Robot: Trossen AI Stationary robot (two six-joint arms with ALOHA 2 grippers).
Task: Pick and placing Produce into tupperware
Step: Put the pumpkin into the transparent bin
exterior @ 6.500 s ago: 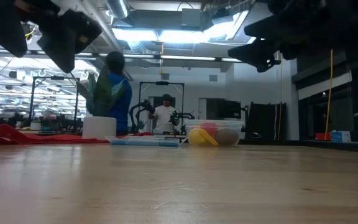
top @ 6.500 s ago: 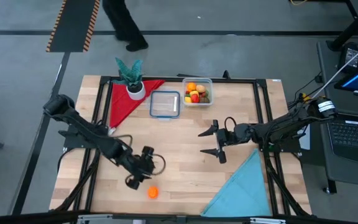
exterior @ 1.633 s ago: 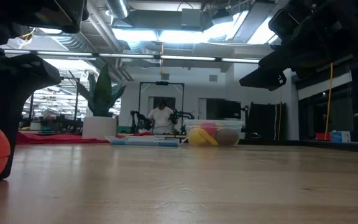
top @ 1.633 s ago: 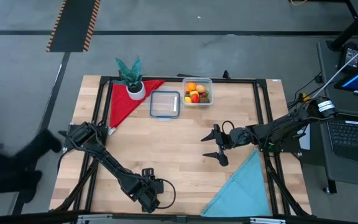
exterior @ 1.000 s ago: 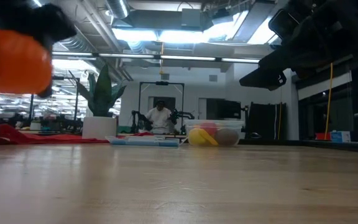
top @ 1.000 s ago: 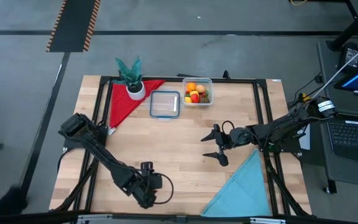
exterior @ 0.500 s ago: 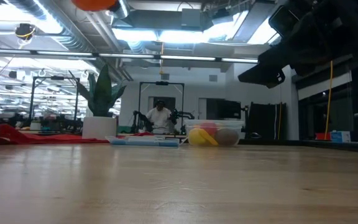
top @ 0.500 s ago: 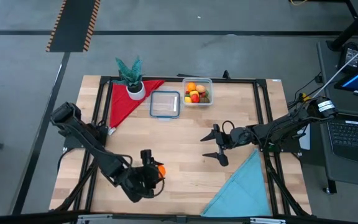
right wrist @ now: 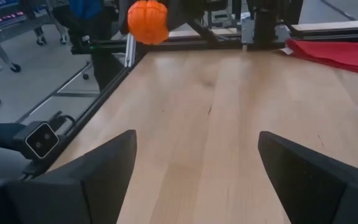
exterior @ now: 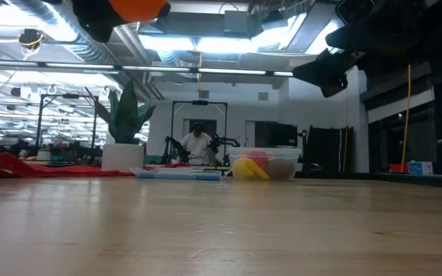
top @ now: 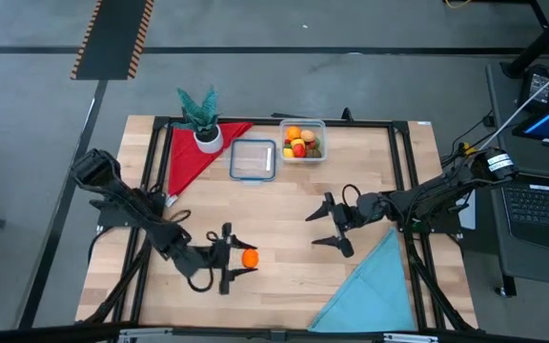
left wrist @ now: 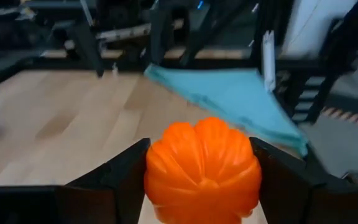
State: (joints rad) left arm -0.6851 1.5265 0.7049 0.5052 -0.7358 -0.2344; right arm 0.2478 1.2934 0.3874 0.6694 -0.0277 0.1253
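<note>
Overhead, the left gripper (top: 233, 259) clamps a ribbed orange toy pumpkin (top: 249, 258) near the table's front; the left wrist view shows its lobes, while the right gripper (top: 330, 227) waits mid-table, fingers wide.

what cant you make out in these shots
- Low view: left gripper and orange pumpkin cut off by the top edge.
- High view: produce in the tupperware too small to name.
- Low view: person behind the table, too distant for detail.
</note>
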